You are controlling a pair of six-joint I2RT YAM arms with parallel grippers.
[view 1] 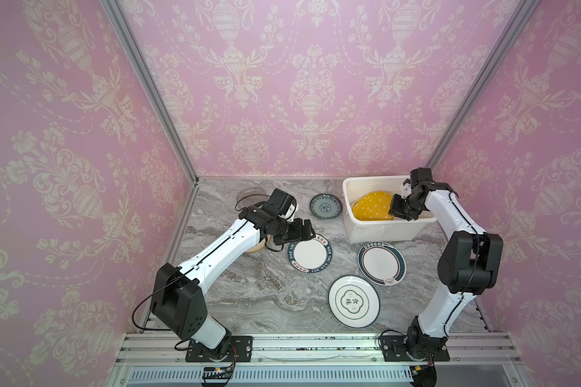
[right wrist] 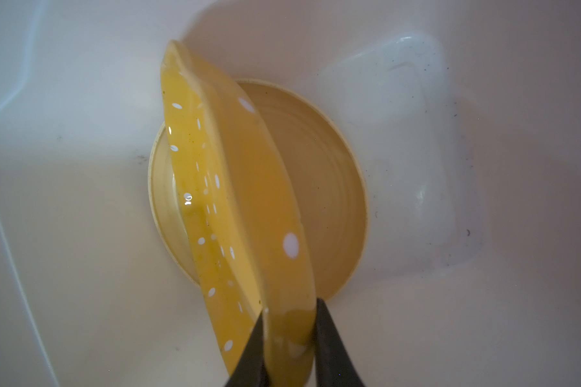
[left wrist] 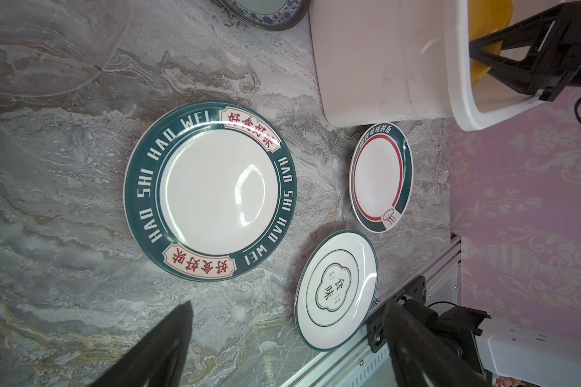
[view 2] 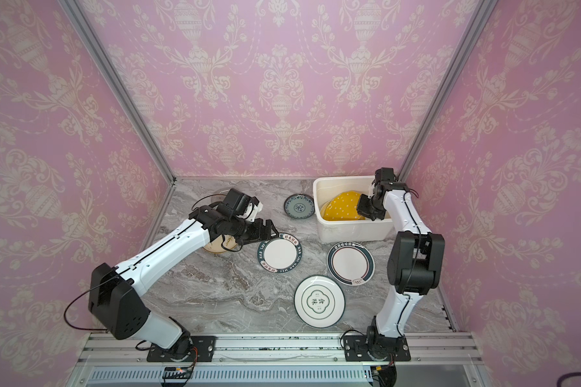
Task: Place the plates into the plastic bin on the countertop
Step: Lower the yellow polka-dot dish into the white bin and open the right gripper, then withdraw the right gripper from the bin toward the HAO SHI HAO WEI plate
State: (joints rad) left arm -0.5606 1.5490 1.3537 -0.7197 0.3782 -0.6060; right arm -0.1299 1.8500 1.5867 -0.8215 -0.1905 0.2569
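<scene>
Open countertop [view 1: 245, 301] front-left; tilted yellow plate [view 1: 373, 207] crowding the plastic bin [view 1: 383, 232]

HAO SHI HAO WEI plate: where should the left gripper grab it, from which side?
Likely the dark green rim of the HAO SHI HAO WEI plate, far-left edge, coming from the left where the open left gripper hovers. It lies flat, face up on the countertop, so only the raised rim offers a pinch: one finger over, one under.
</scene>
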